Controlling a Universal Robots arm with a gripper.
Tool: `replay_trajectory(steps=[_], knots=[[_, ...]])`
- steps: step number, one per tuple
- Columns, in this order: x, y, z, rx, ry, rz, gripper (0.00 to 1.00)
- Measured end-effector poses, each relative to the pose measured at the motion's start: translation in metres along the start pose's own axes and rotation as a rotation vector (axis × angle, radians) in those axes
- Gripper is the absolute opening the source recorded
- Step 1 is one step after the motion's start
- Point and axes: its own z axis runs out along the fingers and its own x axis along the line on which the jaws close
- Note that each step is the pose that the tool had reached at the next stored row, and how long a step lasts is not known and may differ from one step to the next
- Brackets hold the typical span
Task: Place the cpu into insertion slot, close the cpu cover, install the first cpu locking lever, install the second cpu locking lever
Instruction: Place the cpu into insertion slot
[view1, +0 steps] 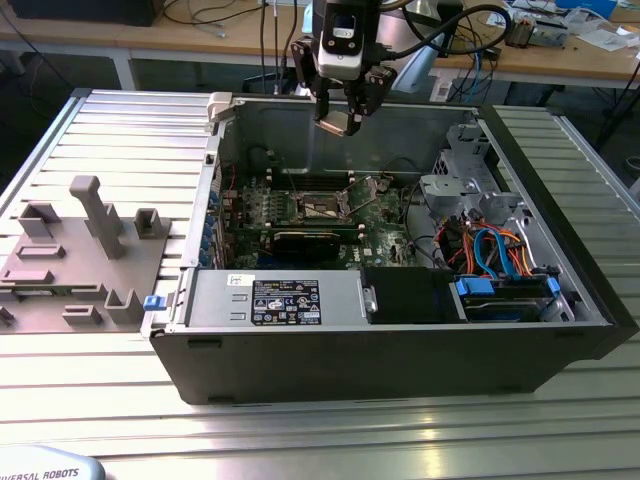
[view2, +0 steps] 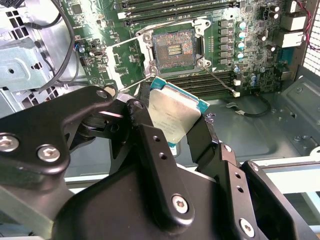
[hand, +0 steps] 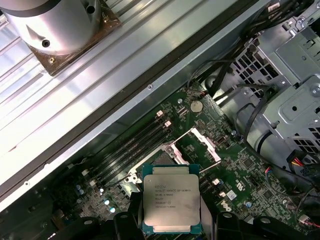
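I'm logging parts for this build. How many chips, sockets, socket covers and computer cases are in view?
cpu: 1, gripped in the tool
insertion slot: 1, empty
cpu cover: 1, swung open
computer case: 1
Total: 4

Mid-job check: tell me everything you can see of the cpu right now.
The cpu is a small flat square chip: a silvery-grey metal top face bearing print, set on a thin blue-green board that shows at its edges. The gripper clamps it by two opposite edges, and its metal face shows in both wrist views. It hangs in the air above the open black case, apart from the uncovered, empty insertion slot.
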Motion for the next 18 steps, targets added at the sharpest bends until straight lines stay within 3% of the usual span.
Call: replay_trajectory(steps=[18], knots=[[-0.0002, -0.0003, -0.0001, -0.0001, -0.0023, 0.030, 0.54]])
